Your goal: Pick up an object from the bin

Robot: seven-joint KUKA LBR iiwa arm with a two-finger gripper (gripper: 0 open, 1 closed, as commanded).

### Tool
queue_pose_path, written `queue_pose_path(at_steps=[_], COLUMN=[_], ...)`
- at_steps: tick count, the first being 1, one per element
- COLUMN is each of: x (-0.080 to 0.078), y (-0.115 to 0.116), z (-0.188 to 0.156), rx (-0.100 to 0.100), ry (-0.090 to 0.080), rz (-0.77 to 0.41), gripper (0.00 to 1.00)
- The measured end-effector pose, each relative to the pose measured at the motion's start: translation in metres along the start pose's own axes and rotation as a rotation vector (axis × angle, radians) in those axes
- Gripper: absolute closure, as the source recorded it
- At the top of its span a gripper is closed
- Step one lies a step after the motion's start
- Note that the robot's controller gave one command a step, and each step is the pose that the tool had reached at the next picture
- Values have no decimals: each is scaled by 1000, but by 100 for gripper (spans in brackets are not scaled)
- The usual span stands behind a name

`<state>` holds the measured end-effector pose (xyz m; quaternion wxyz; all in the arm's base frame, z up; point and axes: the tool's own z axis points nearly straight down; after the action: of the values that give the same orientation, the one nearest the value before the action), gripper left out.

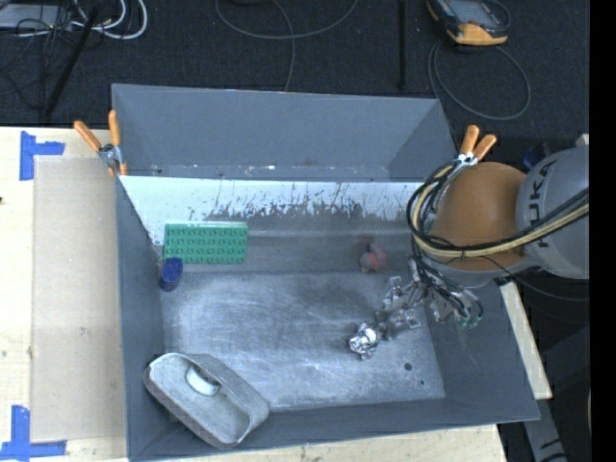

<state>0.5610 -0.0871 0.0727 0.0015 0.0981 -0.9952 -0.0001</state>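
1. The arm (pixel 553 219) reaches in over the right rim of the grey bin (pixel 289 142). Its wrist sits under a rounded orange-brown cover (pixel 481 215), with yellow and black cables (pixel 421 221) looped round the cover's left side.
2. The gripper (pixel 395 316) hangs low over the right part of the bin floor, below the cover and slanting down towards the left and the near wall.
3. Whether the gripper is spread or pressed together cannot be told, because its metal parts blend with the scuffed grey floor behind them.
4. A small crumpled silver ball (pixel 364 340) lies on the floor right of the middle, closer to the near wall than to the far one. It sits just beside the gripper's tip, on its near-left side. Whether the two touch cannot be told.
5. A small pinkish lump (pixel 372 256) lies farther back, at the foot of the far wall and slightly to the left of the gripper.
6. A flat green building plate (pixel 205 243) leans against the far wall on the left, well apart from the gripper.
7. A small blue piece (pixel 171 273) sits just beside the plate's near-left corner.
8. A flat grey holder (pixel 226 407) with a white oval set in it lies in the near-left corner, tilted against the near wall.
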Motion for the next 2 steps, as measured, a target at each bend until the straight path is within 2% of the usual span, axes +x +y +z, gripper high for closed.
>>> queue_pose_path(at_steps=[1, 2], x=[-1, 0], y=[0, 0], z=[1, 0], rx=[2, 0], ry=[-8, 1], rz=[0, -1], gripper=[0, 100])
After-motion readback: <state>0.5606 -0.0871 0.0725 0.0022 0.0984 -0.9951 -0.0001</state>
